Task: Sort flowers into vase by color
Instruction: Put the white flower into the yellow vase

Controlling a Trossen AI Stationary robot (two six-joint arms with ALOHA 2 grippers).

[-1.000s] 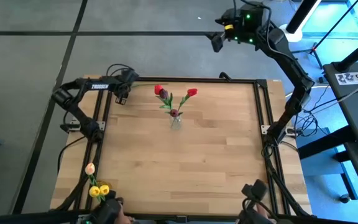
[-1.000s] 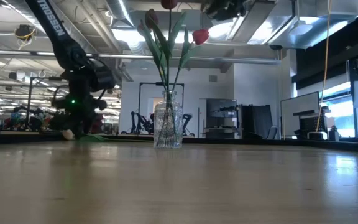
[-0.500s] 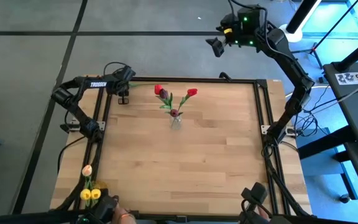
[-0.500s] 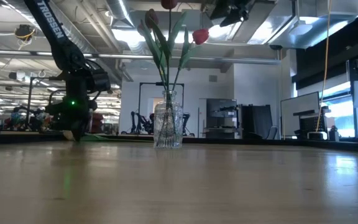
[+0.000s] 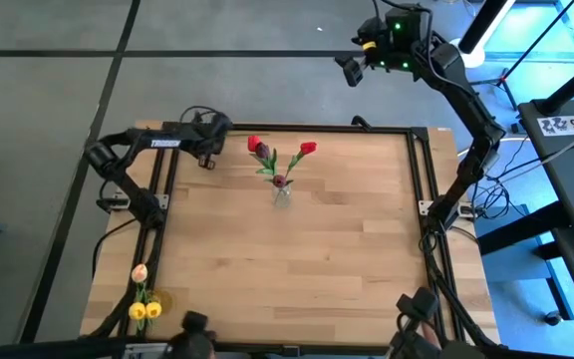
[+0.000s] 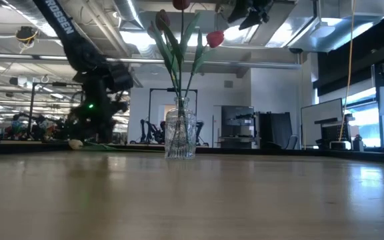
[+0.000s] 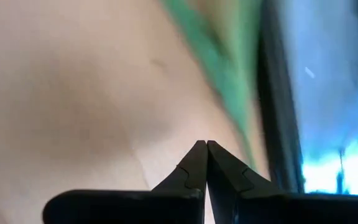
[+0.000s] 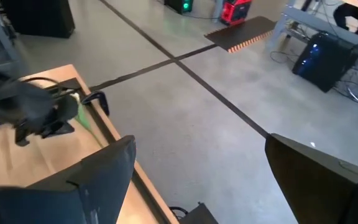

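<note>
High view: butcher-block table (image 5: 297, 249) framed in black rail, sitting on grey floor, desks and cables off to the right.
Red and maroon tulips (image 5: 267, 155) are standing in the clear glass vase (image 5: 282, 194) near the far edge; yellow and cream tulips (image 5: 144, 299) are lying at the near left corner. Left gripper (image 5: 207, 150) is hanging low at the far left corner, fingers (image 7: 194, 165) pressed together, green blurring just past them. Right gripper (image 5: 352, 68) is hovering high beyond the far edge, fingers (image 8: 98, 171) spread wide.
</note>
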